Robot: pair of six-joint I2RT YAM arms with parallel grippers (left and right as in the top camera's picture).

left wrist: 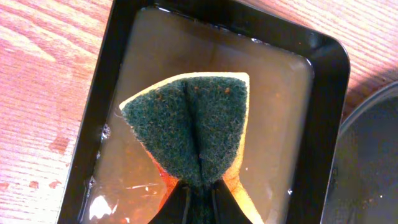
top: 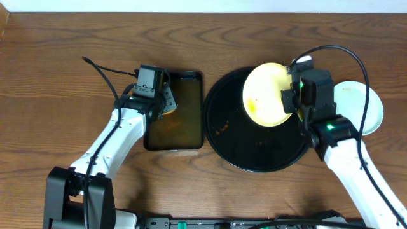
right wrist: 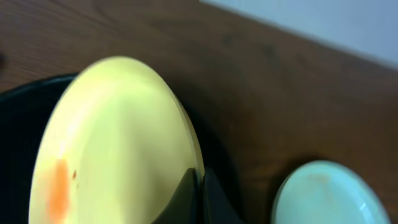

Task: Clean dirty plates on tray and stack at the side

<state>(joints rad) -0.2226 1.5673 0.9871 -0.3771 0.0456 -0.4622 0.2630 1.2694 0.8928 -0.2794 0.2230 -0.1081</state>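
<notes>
My right gripper is shut on the rim of the pale yellow plate and holds it tilted above the round black tray. The right wrist view shows the plate with an orange smear at its lower left and my fingers pinching its edge. A pale mint-white plate lies on the table right of the tray; it also shows in the right wrist view. My left gripper is shut on a green and yellow sponge, held over the basin.
A rectangular black basin of brownish water sits left of the tray. The tray holds small orange-red crumbs. Cables run from both arms across the wooden table.
</notes>
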